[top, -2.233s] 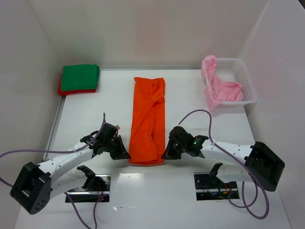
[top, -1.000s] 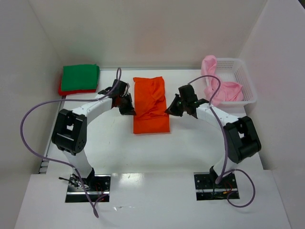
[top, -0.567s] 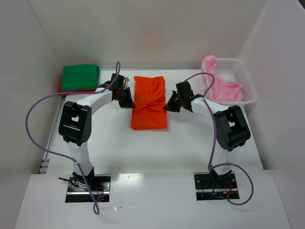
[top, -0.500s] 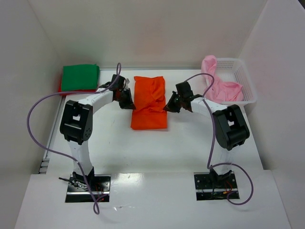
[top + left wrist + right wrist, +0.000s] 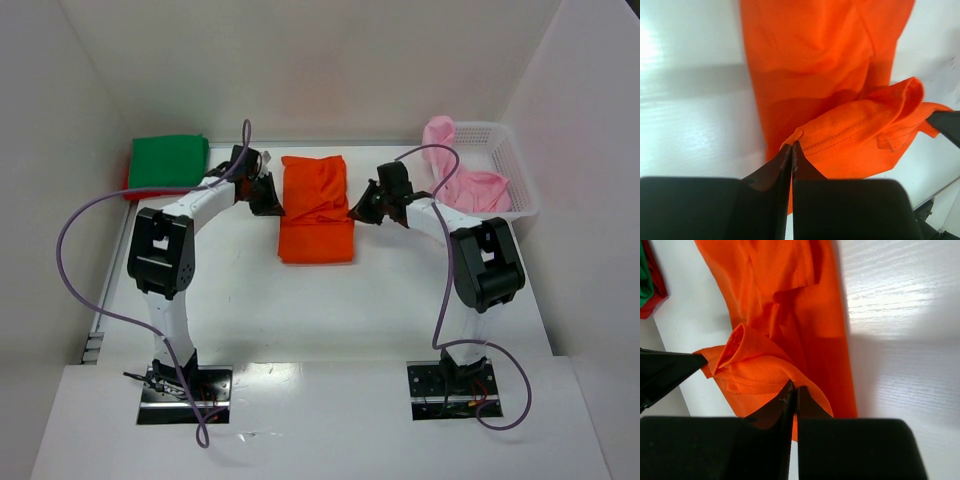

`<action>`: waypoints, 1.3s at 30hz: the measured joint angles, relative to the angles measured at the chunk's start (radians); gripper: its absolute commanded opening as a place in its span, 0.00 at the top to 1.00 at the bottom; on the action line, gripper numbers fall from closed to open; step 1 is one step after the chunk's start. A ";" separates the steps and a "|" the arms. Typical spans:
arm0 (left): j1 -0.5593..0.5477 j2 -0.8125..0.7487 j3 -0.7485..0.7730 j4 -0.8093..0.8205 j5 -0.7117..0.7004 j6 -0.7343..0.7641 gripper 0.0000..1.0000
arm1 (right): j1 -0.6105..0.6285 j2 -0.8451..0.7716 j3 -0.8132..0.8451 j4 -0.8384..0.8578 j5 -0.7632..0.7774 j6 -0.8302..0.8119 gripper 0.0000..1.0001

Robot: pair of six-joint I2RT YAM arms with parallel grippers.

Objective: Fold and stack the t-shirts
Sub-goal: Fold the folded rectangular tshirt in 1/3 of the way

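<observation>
At the far left corner of the desk (image 5: 400, 300) a folded green t-shirt (image 5: 168, 161) lies on a red t-shirt (image 5: 131, 188), so two pieces look done. The step in hand is the halving fold of the orange t-shirt (image 5: 316, 212), which lies mid-desk, between the two arms.

The left arm reaches far forward from its base, elbow up, forearm angled inward. The left pincer (image 5: 791, 149) is pinched tight on the left corner of the orange hem, which sits raised and doubled over the cloth below.

The right arm mirrors that pose from the other side. The right pincer (image 5: 793, 390) is likewise clamped on the opposite hem corner, and the hem sags in a loose roll between the two grips.

Further right, a pink t-shirt (image 5: 468, 187) hangs half out of the white basket (image 5: 517, 170), unfolded.

By my reading, the next move calls for pulling the hem taut, laying it square partway up the shirt, and letting go with both pincers together.
</observation>
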 measured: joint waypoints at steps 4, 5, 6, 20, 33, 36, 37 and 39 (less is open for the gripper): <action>0.004 0.001 0.040 0.000 0.008 0.006 0.94 | 0.000 0.000 0.015 0.003 0.001 -0.002 0.93; 0.004 0.003 0.051 0.000 0.011 0.008 0.94 | 0.000 0.001 0.020 0.004 0.001 -0.003 0.93; 0.004 0.008 0.064 0.001 0.013 0.011 0.91 | 0.000 0.003 0.025 0.006 0.001 -0.003 0.91; 0.020 0.158 0.142 0.007 0.005 0.028 0.41 | -0.021 0.151 0.131 0.032 0.013 -0.032 0.45; 0.086 0.038 0.151 0.018 -0.005 0.055 0.32 | -0.037 0.071 0.200 0.047 0.057 -0.109 0.71; 0.084 -0.103 0.067 0.066 0.029 0.053 0.77 | -0.039 -0.024 0.169 0.052 0.026 -0.117 0.93; 0.076 -0.148 0.041 0.078 0.042 0.049 0.82 | -0.038 -0.050 0.161 0.058 0.017 -0.119 0.94; 0.043 -0.217 -0.007 0.113 0.060 0.051 0.85 | -0.028 -0.090 0.143 0.072 0.005 -0.119 0.93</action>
